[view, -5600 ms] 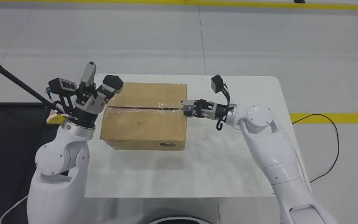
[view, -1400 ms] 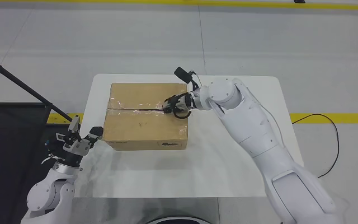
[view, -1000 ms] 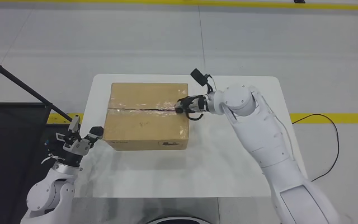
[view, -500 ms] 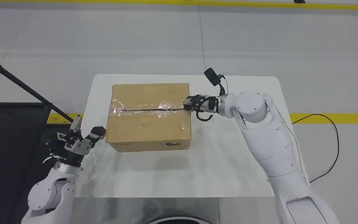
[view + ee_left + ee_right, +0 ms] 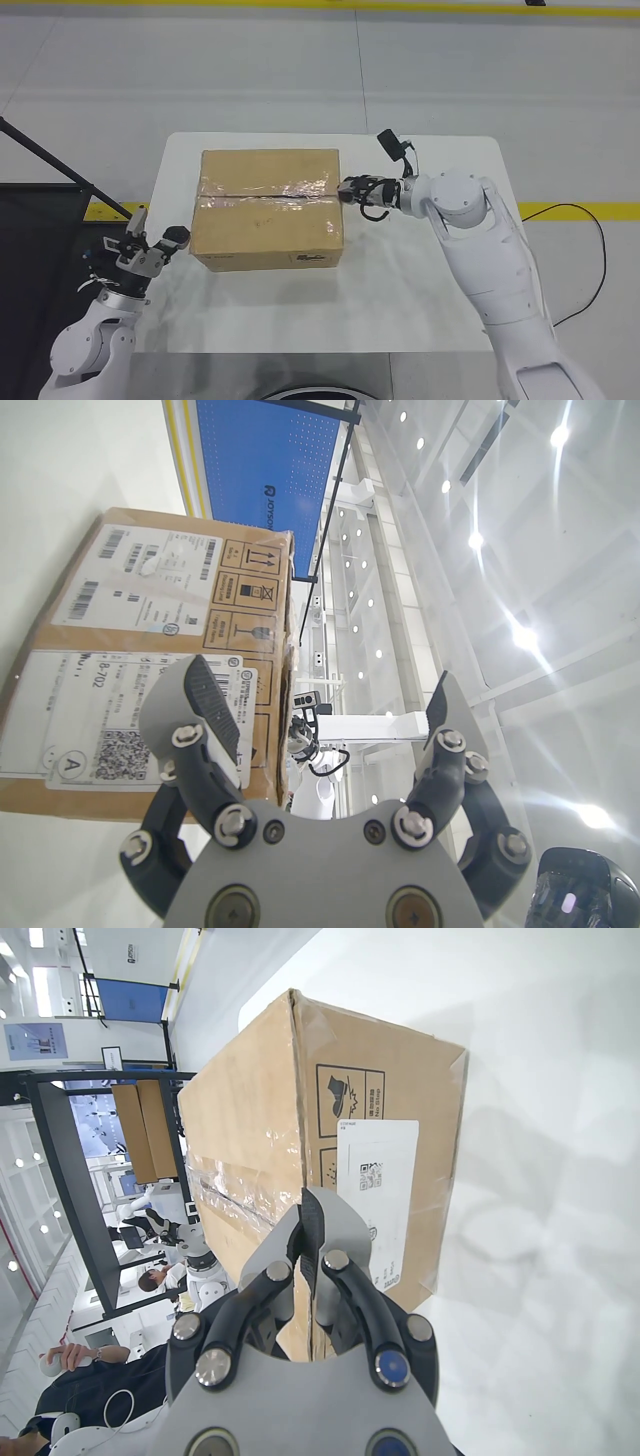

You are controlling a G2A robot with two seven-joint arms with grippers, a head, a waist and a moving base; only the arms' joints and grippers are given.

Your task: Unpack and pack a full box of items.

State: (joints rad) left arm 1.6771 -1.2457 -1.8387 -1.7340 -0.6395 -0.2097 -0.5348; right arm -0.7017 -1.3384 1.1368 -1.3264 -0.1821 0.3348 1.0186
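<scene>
The cardboard box (image 5: 270, 208) sat shut on the white worktop (image 5: 420, 300), with clear tape (image 5: 265, 190) running along its top seam. The right pincer (image 5: 347, 189) had its fingers pressed together at the seam's end on the box's edge; whether any tape lay between them could not be told. The left pincer (image 5: 322, 685) hung wide open and empty at the worktop's left edge, apart from the box.

The step in hand looked like breaking the tape. It would go best with the tips kept in the seam line and drawn straight. The light box might slide on the smooth top, so bracing it with the idle arm would help.

Grey floor (image 5: 300, 70) with a yellow line (image 5: 560, 210) lay around.
</scene>
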